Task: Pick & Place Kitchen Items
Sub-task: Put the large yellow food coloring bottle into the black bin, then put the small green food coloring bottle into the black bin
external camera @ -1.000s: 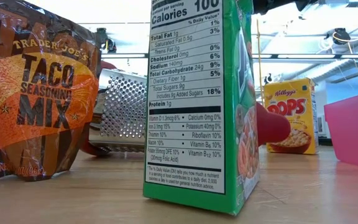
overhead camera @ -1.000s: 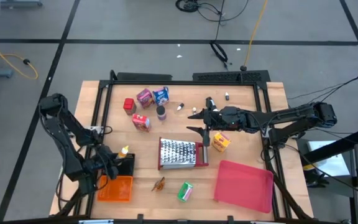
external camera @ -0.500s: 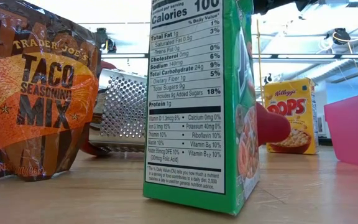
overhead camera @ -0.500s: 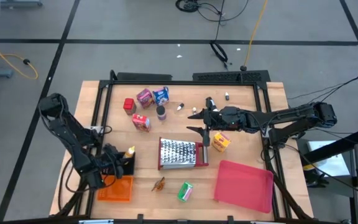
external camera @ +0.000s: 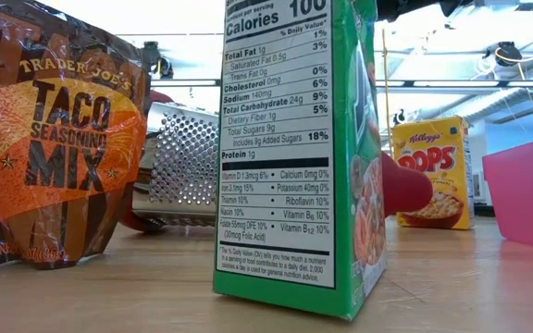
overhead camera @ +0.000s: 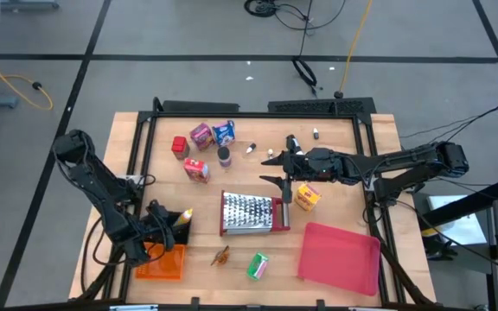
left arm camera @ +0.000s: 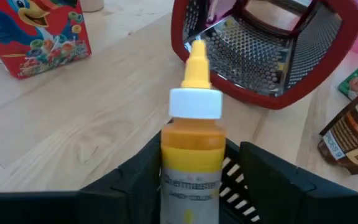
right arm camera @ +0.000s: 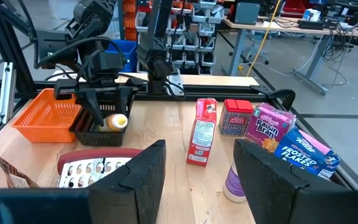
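Observation:
My left gripper point(overhead camera: 173, 223) point(left arm camera: 201, 146) is at the table's near left, opening around a small yellow squeeze bottle point(left arm camera: 190, 149) with a white cap and yellow nozzle. The bottle rests in a black slotted basket point(right arm camera: 95, 127), beside an orange basket point(overhead camera: 159, 261). My right gripper point(overhead camera: 269, 168) point(right arm camera: 197, 152) hovers open over the table's middle, touching nothing. Standing on the wood are a red cereal box point(overhead camera: 197, 169), a red tin point(overhead camera: 179, 145), a pink-purple box point(overhead camera: 201, 134), a blue box point(overhead camera: 224, 132), a dark purple bottle point(overhead camera: 224, 156), a yellow box point(overhead camera: 308, 196), a green box point(overhead camera: 258, 265) and a taco packet point(overhead camera: 222, 256). My left gripper has the bottle's yellow body point(left arm camera: 188, 171) between its two fingers, below the white cap. The fingers point(left arm camera: 138, 177) come slanting from the table's left, along the bottle. The nozzle points toward the grater.
A steel grater with a red end point(overhead camera: 253, 212) lies in the middle, just right of my left gripper. A flat red tray point(overhead camera: 339, 257) sits at the near right. Two tiny bottles point(overhead camera: 250, 149) point(overhead camera: 316, 133) stand near the far edge. A black frame rims the table.
My left gripper has carried the yellow bottle a short way toward the table's right, into the black basket, and the bottle has tipped so that its nozzle points more to the right. The right arm has kept still.

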Motion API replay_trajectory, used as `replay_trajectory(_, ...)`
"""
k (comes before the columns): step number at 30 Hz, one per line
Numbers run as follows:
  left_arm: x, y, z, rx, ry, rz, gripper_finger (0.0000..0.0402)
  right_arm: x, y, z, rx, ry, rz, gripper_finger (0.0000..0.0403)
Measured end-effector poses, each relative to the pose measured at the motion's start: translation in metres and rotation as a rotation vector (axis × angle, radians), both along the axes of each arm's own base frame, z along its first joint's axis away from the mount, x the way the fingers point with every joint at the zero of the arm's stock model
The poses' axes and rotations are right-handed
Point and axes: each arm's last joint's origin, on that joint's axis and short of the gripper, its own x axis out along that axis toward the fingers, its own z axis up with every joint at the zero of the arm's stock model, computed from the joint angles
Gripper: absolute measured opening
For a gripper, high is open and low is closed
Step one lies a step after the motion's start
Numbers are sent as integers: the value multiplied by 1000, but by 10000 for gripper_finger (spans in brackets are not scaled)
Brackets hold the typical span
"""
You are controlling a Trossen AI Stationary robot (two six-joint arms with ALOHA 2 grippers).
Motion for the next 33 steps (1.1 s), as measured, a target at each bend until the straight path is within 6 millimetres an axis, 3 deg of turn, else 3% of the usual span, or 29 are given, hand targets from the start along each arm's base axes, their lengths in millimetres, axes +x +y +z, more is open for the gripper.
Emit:
replay_trajectory(11, 4, -4, 9, 22, -92, 0, 232, -1, 0, -4, 0, 44, -1, 183)
replay_trajectory(16, 9, -9, 31, 118, -204, -26, 232, -3, -3, -12, -11, 130, -54, 183)
replay_trajectory(22, 25, -12, 63, 273, -272, -7, 232, -9, -12, -24, -26, 252, -296, 183)
replay_trajectory(30, 57, 9, 79, 365, -237, 141, 232, -26, -66, -42, 145, 417, -567, 183)
replay_trajectory(33, 66, 20, 79, 376, -222, 205, 232, -30, -87, -42, 233, 403, -506, 183)
